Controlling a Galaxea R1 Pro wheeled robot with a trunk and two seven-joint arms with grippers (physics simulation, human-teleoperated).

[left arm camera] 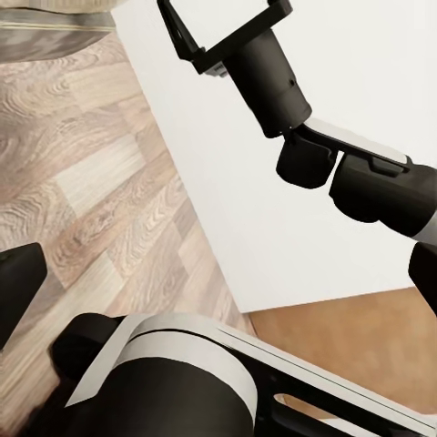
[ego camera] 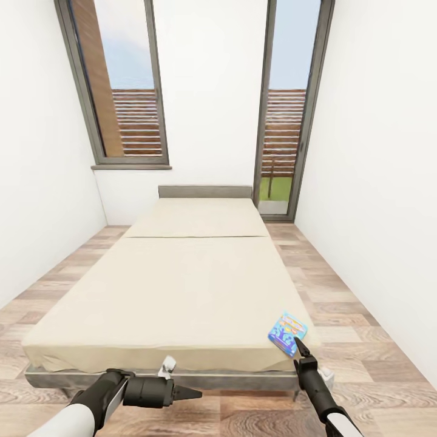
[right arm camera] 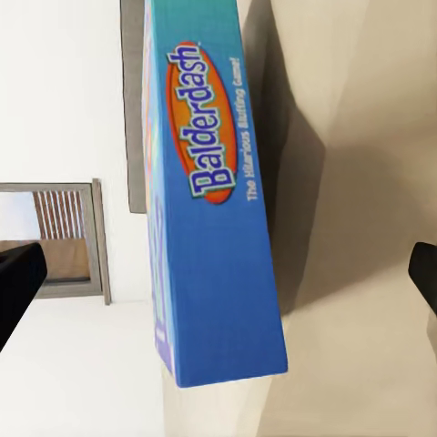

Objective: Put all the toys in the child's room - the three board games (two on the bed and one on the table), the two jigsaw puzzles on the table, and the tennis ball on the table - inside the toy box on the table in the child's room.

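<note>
A small blue board game [ego camera: 287,331], printed "Balderdash", lies on the near right corner of the bed [ego camera: 182,285], a beige mattress on a thin grey frame. My right gripper [ego camera: 300,348] points at the box from just below it, close to its near edge. In the right wrist view the blue board game [right arm camera: 214,200] fills the middle, and the fingertips [right arm camera: 18,282] stand wide apart at the picture's two sides, so the gripper is open and empty. My left gripper [ego camera: 189,394] hovers low before the bed's front edge, open and empty, with one fingertip [left arm camera: 18,287] showing over the floor.
White walls close in on both sides of the bed, with strips of wooden floor [ego camera: 358,340] between. Two tall windows [ego camera: 130,85] stand at the far end. In the left wrist view my right arm [left arm camera: 273,82] crosses before the wall.
</note>
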